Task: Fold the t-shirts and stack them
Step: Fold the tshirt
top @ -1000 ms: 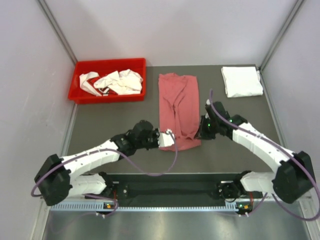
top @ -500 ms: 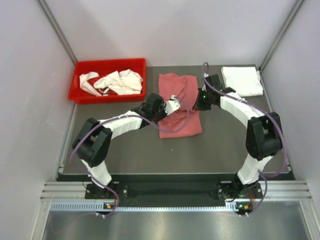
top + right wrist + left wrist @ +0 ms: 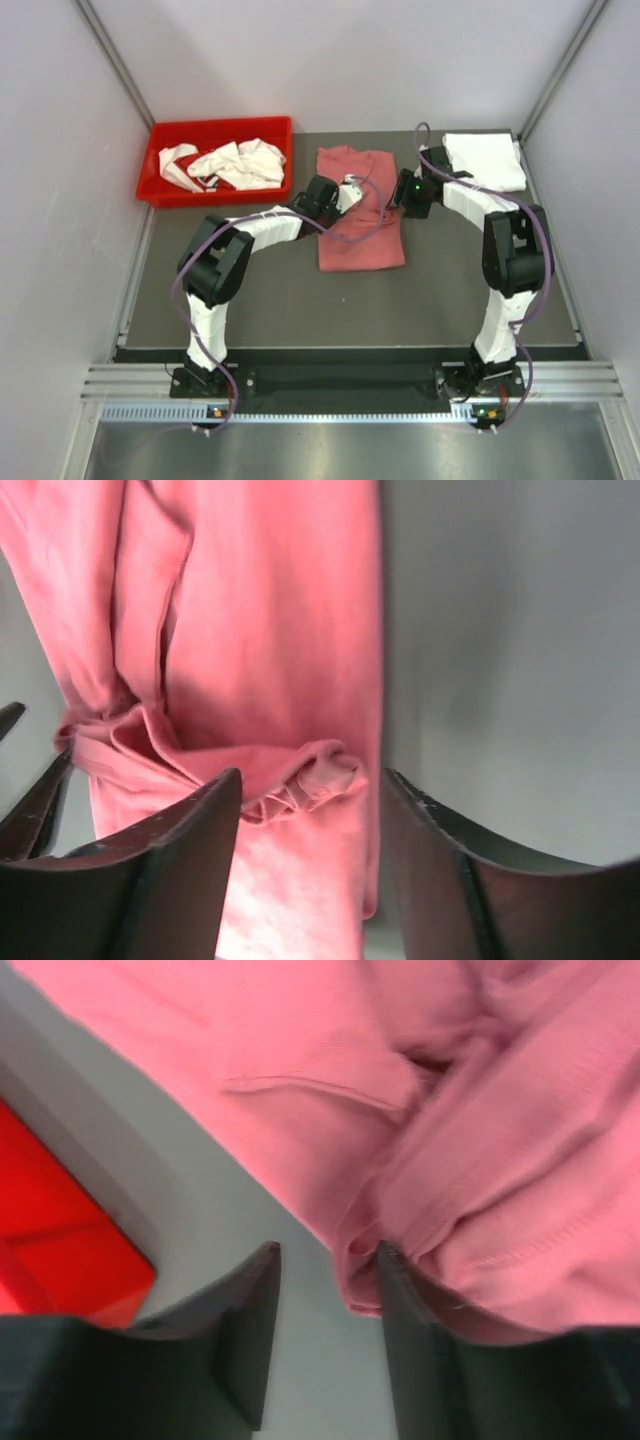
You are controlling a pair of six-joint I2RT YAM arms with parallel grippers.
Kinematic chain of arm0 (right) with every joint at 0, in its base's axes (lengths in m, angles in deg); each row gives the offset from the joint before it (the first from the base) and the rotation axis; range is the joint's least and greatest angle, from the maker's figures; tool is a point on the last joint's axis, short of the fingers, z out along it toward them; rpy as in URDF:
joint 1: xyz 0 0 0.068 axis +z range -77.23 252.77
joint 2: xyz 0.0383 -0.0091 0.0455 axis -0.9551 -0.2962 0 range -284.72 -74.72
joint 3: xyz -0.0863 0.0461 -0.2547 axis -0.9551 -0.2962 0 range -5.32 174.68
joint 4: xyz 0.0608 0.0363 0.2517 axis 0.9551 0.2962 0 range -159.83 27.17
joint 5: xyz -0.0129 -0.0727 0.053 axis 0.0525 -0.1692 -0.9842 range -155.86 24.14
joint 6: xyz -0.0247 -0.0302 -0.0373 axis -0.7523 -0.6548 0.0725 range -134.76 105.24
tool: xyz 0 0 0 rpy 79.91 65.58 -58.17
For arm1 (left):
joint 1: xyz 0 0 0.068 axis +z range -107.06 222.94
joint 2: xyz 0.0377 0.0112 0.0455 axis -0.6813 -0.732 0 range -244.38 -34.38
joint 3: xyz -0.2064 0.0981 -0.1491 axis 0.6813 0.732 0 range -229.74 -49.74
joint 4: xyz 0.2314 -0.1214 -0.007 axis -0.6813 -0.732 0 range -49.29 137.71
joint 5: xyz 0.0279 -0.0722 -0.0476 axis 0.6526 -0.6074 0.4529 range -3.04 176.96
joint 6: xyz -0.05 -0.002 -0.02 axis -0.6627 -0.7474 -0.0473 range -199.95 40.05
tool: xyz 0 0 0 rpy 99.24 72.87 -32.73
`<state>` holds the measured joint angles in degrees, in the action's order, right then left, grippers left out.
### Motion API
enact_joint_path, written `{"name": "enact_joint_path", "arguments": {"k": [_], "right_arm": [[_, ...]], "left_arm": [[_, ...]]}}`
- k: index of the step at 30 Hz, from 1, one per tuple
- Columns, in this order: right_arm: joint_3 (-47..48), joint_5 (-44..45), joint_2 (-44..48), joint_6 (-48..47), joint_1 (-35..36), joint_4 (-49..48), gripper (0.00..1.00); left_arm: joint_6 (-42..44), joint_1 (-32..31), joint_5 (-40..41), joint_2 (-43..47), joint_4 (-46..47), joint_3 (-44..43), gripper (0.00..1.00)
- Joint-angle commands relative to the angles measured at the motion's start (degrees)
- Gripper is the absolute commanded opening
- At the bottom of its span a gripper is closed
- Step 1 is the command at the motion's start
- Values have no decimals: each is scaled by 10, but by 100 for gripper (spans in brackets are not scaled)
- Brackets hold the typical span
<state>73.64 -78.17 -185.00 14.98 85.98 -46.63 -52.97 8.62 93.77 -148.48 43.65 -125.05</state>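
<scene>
A pink t-shirt [image 3: 362, 238] lies on the dark table, its near third folded back over the middle. Both grippers hover over the folded-over hem. My left gripper [image 3: 351, 187] is open. In its wrist view the left gripper [image 3: 328, 1252] stands over bare table, and the pink t-shirt [image 3: 480, 1160] just touches its right finger [image 3: 420, 1340]. My right gripper [image 3: 393, 204] is open too. In the right wrist view the bunched hem of the pink t-shirt [image 3: 300, 780] lies loose between the jaws of the right gripper [image 3: 311, 777]. A folded white t-shirt [image 3: 484, 162] lies at the back right.
A red bin [image 3: 220, 124] at the back left holds crumpled white t-shirts [image 3: 235, 165]. Its corner, the red bin [image 3: 60, 1260], shows close to the left gripper. Grey walls close in on both sides. The table [image 3: 450, 285] runs to a metal rail at the front.
Both grippers carried the pink shirt's near hem away from the bases to its middle, folding it. Their jaws, shut on the cloth before, now stand open.
</scene>
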Motion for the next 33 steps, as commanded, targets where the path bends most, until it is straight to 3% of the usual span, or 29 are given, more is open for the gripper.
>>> {"name": "enact_joint_path", "arguments": {"k": [1, 5, 9, 10, 12, 14, 16, 20, 27, 30, 31, 33], "right_arm": [[34, 10, 9, 1, -19, -32, 59], [22, 66, 66, -21, -22, -22, 61], [-52, 106, 142, -37, -24, -1, 61], [-79, 97, 178, -35, -23, -4, 61], [-169, 50, 211, -21, -21, -33, 61], [-236, 28, 241, -5, -19, -41, 61], [-271, 4, 258, 5, -10, -61, 62], [-317, -6, 257, 26, 22, -86, 66], [-347, -35, 218, 59, 34, -157, 63], [-355, -41, 205, 72, 41, -178, 53], [-358, -41, 202, 74, 41, -183, 40], [-363, -39, 202, 78, 41, -187, 25]], "left_arm": [[-32, 7, 50, -7, 7, -43, 52], [-58, 18, 59, 3, -29, -92, 66], [-95, 22, 36, 31, -108, -118, 68], [-98, 21, 10, 63, -115, -102, 68], [-86, 13, -84, 105, -115, -29, 60], [-45, -19, -117, 161, -110, 25, 52], [-5, -64, -141, 200, -109, 97, 52], [39, -108, -130, 208, -91, 169, 63], [56, -113, -52, 177, 1, 223, 65], [60, -120, -49, 165, 16, 238, 62], [60, -126, -54, 165, 16, 242, 59], [61, -133, -62, 165, 14, 256, 42]]}}
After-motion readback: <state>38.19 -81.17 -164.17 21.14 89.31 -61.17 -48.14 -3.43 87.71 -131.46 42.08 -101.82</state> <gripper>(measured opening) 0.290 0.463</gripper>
